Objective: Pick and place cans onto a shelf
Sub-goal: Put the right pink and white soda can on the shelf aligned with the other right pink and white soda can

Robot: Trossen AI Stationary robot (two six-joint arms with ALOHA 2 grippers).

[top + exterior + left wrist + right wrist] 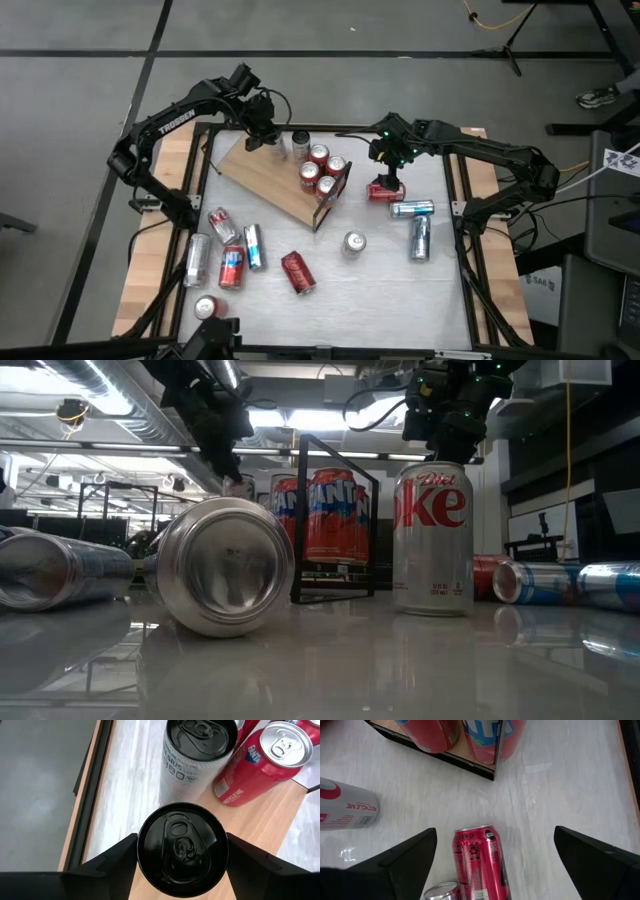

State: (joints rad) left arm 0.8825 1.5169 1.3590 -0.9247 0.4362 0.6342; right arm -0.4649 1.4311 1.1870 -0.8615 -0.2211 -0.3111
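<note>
Holding, left jaws: our left gripper (181, 851) stands at the far corner of the shelf (268, 176), its jaws partly spread either side of a dark-topped can (182, 849); we cannot tell whether they press on it.
Can at the left jaws: upright, directly between the fingers, its base over the edge of the shelf, with a grey can (197, 757) just beyond and a red can (262, 762) beside that, both upright on the board.
Right jaws: our right gripper (495, 852) hangs wide open, holding nothing, above the bench (400, 290) just off the framed end of the shelf.
Can under the right jaws: a red can (477, 865) lies on its side directly below, midway between the fingers.
Long axis: it runs across the line joining the two fingers, so in our judgement a straight descent would close the jaws on its curved sides.
Nearer arm: the right; the left is well apart from it, across the shelf.
Neighbours: a silver can (442, 891) touches or nearly touches the red one, which we think could crowd the descent.
Shelf so far: a cluster of red cans (322, 170) stands at the framed end.
Still on the bench: an upright silver can (354, 243) and several lying ones.
</note>
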